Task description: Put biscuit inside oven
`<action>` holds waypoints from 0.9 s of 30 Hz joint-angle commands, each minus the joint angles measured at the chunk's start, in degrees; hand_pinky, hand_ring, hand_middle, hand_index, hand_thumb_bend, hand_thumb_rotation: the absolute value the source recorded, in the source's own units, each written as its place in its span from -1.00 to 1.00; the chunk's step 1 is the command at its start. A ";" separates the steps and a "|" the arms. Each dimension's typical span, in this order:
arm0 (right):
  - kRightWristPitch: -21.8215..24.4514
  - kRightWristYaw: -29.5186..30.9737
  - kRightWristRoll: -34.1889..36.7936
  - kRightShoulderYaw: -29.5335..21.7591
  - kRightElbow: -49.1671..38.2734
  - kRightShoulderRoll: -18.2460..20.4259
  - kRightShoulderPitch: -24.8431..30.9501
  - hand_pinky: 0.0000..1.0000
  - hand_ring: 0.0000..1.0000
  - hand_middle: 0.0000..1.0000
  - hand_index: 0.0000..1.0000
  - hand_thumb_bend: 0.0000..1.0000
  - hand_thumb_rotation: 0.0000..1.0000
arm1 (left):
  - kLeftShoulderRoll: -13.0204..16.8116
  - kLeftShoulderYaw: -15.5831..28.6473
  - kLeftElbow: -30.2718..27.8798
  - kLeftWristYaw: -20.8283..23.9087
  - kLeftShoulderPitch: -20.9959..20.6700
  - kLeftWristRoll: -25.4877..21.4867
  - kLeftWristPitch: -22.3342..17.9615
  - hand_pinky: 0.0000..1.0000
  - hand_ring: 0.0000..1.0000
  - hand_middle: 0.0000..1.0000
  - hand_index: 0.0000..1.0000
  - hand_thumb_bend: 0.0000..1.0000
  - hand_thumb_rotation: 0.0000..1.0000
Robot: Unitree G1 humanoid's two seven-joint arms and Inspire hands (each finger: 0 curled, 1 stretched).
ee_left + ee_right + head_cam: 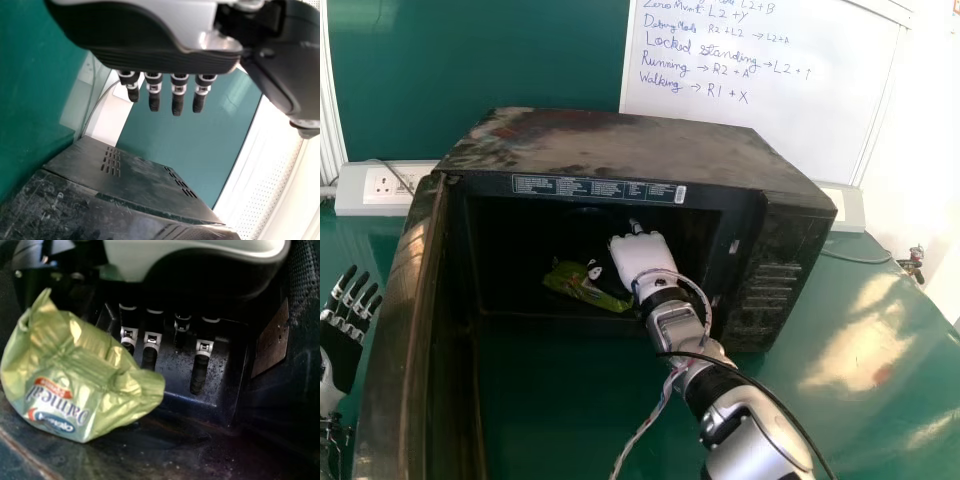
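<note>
You've got the green biscuit packet [582,287] inside the oven [610,145], on its floor, just beside the right hand [645,262]; can't tell if they touch. Right fingers look straight and a bit apart, pinching nothing. Left hand [344,335] is outside, by the open door [402,300], fingers straight and spread. Packet should be light, wrapper soft, crinkly, probably slippery; biscuits inside likely brittle, so don't squeeze hard. If you need to shift it, take it across the fuller middle, thumb opposite fingers; the loose crimped end might fold or slide out. Oven sits on a glossy green worktop [850,310], its top dusty and scuffed. Behind you'll see a green board [480,75], a whiteboard [790,115] with handwriting, and a socket panel [390,187].
</note>
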 commanded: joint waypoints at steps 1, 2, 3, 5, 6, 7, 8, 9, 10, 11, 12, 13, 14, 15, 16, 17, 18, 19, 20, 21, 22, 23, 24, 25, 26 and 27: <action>0.47 0.49 -0.23 0.42 0.69 0.14 -0.78 -0.04 0.01 -0.07 0.08 0.05 -1.00 | -3.11 -0.59 2.32 0.14 2.19 -0.28 0.12 -1.00 0.36 0.53 0.89 -0.87 -0.99; 0.46 0.41 -0.14 0.40 0.72 0.11 -0.76 -0.04 0.01 -0.07 0.08 0.05 -1.00 | -3.02 -0.59 2.51 -0.03 2.14 -0.21 -0.08 -1.00 0.36 0.52 0.89 -0.88 -0.99; 0.29 0.27 0.04 0.28 0.70 0.06 -0.72 -0.04 0.01 -0.07 0.08 0.05 -1.00 | -2.96 -0.59 2.55 -0.08 2.16 -0.20 -0.08 -1.00 0.36 0.52 0.89 -0.88 -0.99; 0.14 0.13 0.07 0.29 0.67 -0.07 -0.70 -0.05 -0.01 -0.08 0.08 0.04 -1.00 | -2.82 -0.49 2.70 -0.56 2.10 -0.63 0.39 -1.00 0.37 0.52 0.88 -0.89 -0.99; 0.07 0.14 0.13 0.25 0.65 -0.12 -0.71 -0.04 -0.01 -0.05 0.04 0.05 -1.00 | -2.79 -0.45 2.85 -0.67 2.05 -0.62 0.25 -1.00 0.37 0.52 0.88 -0.89 -1.00; 0.05 0.17 0.15 0.23 0.64 -0.14 -0.72 -0.02 0.01 -0.06 0.06 0.05 -1.00 | -2.77 -0.43 2.97 -0.73 2.02 -0.58 0.10 -1.00 0.37 0.52 0.88 -0.89 -1.00; 0.03 0.26 0.19 0.21 0.63 -0.16 -0.74 -0.01 0.01 -0.06 0.07 0.05 -1.00 | -2.80 -0.44 2.90 -0.65 2.05 -0.53 0.04 -1.00 0.36 0.52 0.88 -0.89 -1.00; 0.03 0.32 0.23 0.18 0.61 -0.15 -0.74 -0.02 0.01 -0.06 0.07 0.05 -1.00 | -2.82 -0.44 2.87 -0.50 2.08 -0.49 0.08 -1.00 0.36 0.52 0.88 -0.89 -1.00; 0.03 0.34 0.24 0.18 0.61 -0.15 -0.73 -0.01 0.01 -0.06 0.07 0.05 -1.00 | -2.84 -0.45 2.85 -0.39 2.10 -0.47 0.13 -1.00 0.36 0.51 0.88 -0.88 -1.00; 0.10 0.23 0.21 0.21 0.59 -0.13 -0.70 -0.01 0.02 -0.06 0.08 0.05 -1.00 | -2.82 -0.43 2.92 -0.41 2.07 -0.52 0.20 -1.00 0.36 0.51 0.88 -0.88 -1.00; 0.02 0.19 0.36 0.07 0.54 -0.12 -0.65 -0.03 0.01 -0.06 0.08 0.05 -1.00 | -2.85 -0.41 2.87 -0.42 2.06 -0.62 0.34 -1.00 0.36 0.51 0.88 -0.88 -1.00; 0.07 0.11 0.41 0.02 0.51 -0.09 -0.61 -0.03 0.01 -0.06 0.08 0.05 -1.00 | -2.93 -0.40 2.66 -0.23 2.07 -0.74 0.59 -1.00 0.36 0.51 0.88 -0.89 -1.00; 0.11 0.07 0.44 -0.01 0.50 -0.07 -0.59 -0.03 0.00 -0.06 0.08 0.05 -1.00 | -2.98 -0.40 2.52 -0.08 2.08 -0.81 0.77 -1.00 0.35 0.51 0.88 -0.89 -1.00; 0.02 -0.03 0.46 -0.04 0.50 -0.09 -0.55 -0.04 0.00 -0.06 0.08 0.05 -1.00 | -2.91 -0.40 2.67 -0.18 2.00 -0.82 0.78 -1.00 0.35 0.51 0.87 -0.89 -1.00; 0.02 -0.02 0.42 0.01 0.54 -0.11 -0.54 -0.03 0.00 -0.07 0.08 0.04 -1.00 | -2.90 -0.42 2.68 -0.14 1.99 -0.77 0.76 -1.00 0.36 0.51 0.87 -0.89 -1.00; 0.01 0.00 0.36 0.08 0.57 -0.13 -0.53 -0.01 0.01 -0.07 0.08 0.04 -1.00 | -2.83 -0.44 2.84 -0.36 1.96 -0.67 0.49 -1.00 0.36 0.51 0.87 -0.89 -1.00; 0.02 0.01 0.31 0.12 0.60 -0.14 -0.53 -0.02 0.01 -0.07 0.08 0.04 -1.00 | -2.78 -0.45 2.94 -0.51 1.94 -0.60 0.30 -1.00 0.36 0.52 0.88 -0.90 -1.00; -0.02 0.01 0.34 0.10 0.61 -0.14 -0.52 -0.02 0.01 -0.07 0.08 0.04 -1.00 | -2.71 -0.44 3.10 -0.59 1.92 -0.52 0.18 -1.00 0.37 0.52 0.88 -0.91 -1.00; -0.05 -0.07 0.40 0.04 0.62 -0.13 -0.48 -0.02 0.01 -0.04 0.03 0.05 -1.00 | -2.67 -0.42 3.20 -0.64 1.91 -0.53 0.18 -1.00 0.37 0.52 0.88 -0.91 -1.00; -0.13 -0.13 0.46 -0.02 0.64 -0.15 -0.45 -0.02 0.01 -0.06 0.06 0.05 -1.00 | -2.66 -0.40 3.26 -0.65 1.88 -0.60 0.31 -1.00 0.36 0.51 0.88 -0.90 -1.00; -0.15 -0.14 0.45 -0.01 0.66 -0.18 -0.43 -0.02 0.01 -0.07 0.07 0.05 -1.00 | -2.63 -0.39 3.38 -0.74 1.83 -0.59 0.24 -1.00 0.36 0.51 0.87 -0.89 -1.00; -0.07 -0.17 0.32 0.11 0.68 -0.20 -0.42 -0.02 0.01 -0.07 0.08 0.05 -1.00 | -2.61 -0.36 3.48 -0.94 1.77 -0.70 0.28 -1.00 0.35 0.51 0.87 -0.90 -1.00; -0.03 -0.18 0.44 -0.01 0.66 -0.20 -0.38 -0.04 0.00 -0.07 0.08 0.04 -1.00 | -2.62 -0.32 3.54 -1.06 1.73 -0.78 0.29 -1.00 0.35 0.51 0.87 -0.90 -1.00; -0.02 -0.22 0.67 -0.25 0.59 -0.20 -0.32 -0.04 0.01 -0.07 0.08 0.04 -1.00 | -2.66 -0.30 3.52 -1.12 1.73 -0.77 0.20 -1.00 0.34 0.51 0.87 -0.90 -1.00; 0.01 -0.12 0.82 -0.38 0.46 -0.23 -0.25 -0.04 0.01 -0.08 0.08 0.04 -1.00 | -2.69 -0.27 3.52 -1.08 1.73 -0.69 0.07 -1.00 0.34 0.50 0.87 -0.90 -1.00; 0.30 0.34 1.01 -0.54 0.26 -0.18 -0.25 -0.03 0.04 -0.07 0.08 0.04 -1.00 | -2.71 -0.24 3.57 -1.04 1.71 -0.61 -0.05 -1.00 0.33 0.50 0.87 -0.90 -1.00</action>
